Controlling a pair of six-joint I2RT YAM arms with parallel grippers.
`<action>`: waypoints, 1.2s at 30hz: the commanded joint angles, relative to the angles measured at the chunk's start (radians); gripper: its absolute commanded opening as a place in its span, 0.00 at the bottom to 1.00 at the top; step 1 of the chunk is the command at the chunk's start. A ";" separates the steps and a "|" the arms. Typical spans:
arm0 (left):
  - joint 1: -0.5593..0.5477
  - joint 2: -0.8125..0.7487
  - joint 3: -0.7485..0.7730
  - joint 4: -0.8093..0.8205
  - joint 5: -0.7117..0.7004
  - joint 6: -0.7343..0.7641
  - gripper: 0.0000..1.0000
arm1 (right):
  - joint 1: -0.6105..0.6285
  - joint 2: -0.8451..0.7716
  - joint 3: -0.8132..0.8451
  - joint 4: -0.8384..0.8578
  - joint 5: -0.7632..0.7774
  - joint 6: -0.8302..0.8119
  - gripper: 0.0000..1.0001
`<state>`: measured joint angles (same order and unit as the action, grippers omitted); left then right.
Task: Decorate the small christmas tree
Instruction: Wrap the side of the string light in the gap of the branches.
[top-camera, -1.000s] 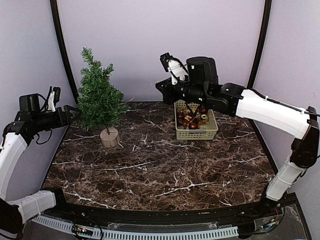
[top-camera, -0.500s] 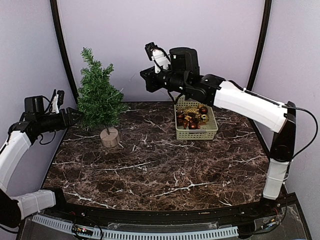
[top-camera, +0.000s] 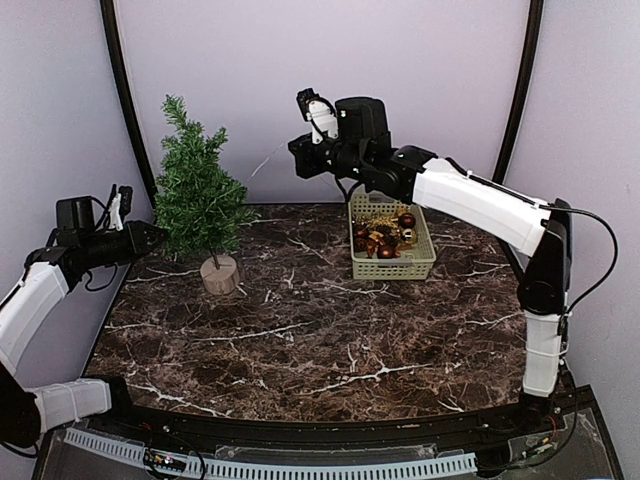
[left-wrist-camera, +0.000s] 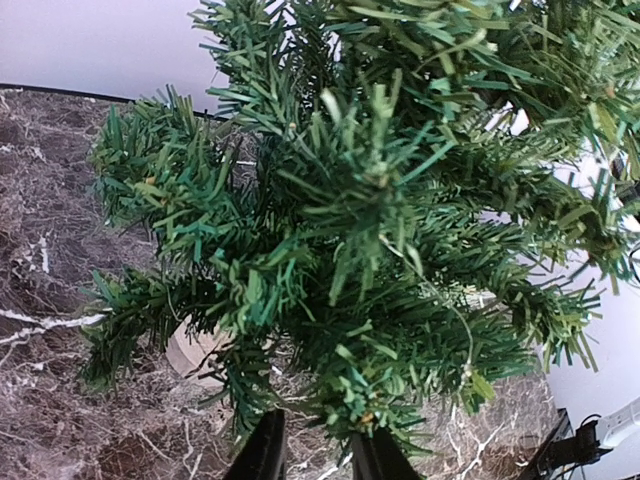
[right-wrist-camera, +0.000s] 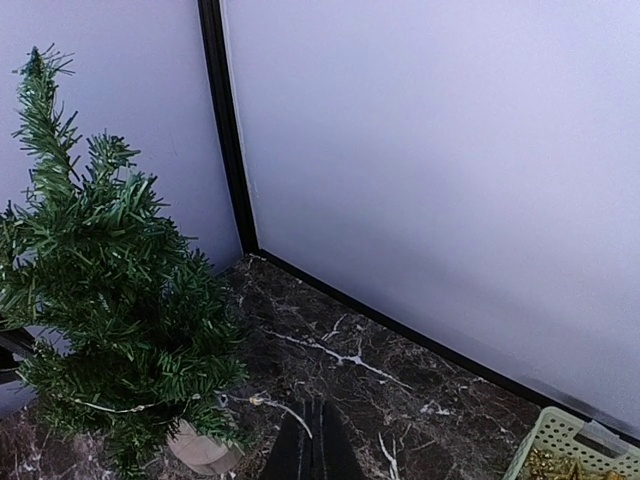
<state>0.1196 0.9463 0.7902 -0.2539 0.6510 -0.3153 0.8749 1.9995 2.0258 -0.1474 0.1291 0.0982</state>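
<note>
At the far left, our left gripper (top-camera: 152, 237) has narrowed its jaws over the last second and now sits in the lowest left branches of the small christmas tree (top-camera: 195, 195). The left wrist view shows the fingertips (left-wrist-camera: 268, 452) a little apart with needle tips between them; we cannot tell whether they are pinching yet. We read this as steadying the tree, which stands upright at the table's (top-camera: 330, 340) back left on its round tan base (top-camera: 220, 275). Its needles are stiff, bristly and dark green, and the table is glossy brown marble with white veins. A thin strand (right-wrist-camera: 262, 402), pale and wiry, runs from the lower branches toward our right gripper (top-camera: 297, 157). That gripper has swung left from above the basket (top-camera: 392, 268) and hangs in mid-air between basket and tree. Its fingers are pressed together, seemingly on the strand's end, so draping looks underway. The basket is pale slotted plastic holding shiny red and gold ornaments (top-camera: 385, 240)
</note>
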 joint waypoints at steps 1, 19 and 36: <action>-0.005 0.004 -0.023 0.072 0.026 -0.027 0.23 | -0.020 0.028 0.058 0.028 -0.018 0.027 0.00; -0.005 0.064 -0.060 0.287 0.053 -0.171 0.00 | -0.081 0.209 0.179 0.017 -0.092 0.061 0.00; 0.036 0.275 0.087 0.267 -0.014 -0.092 0.00 | -0.083 0.229 0.027 0.078 -0.184 0.147 0.00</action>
<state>0.1371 1.1927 0.8185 -0.0071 0.6434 -0.4473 0.7971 2.2192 2.0964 -0.1085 -0.0223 0.2127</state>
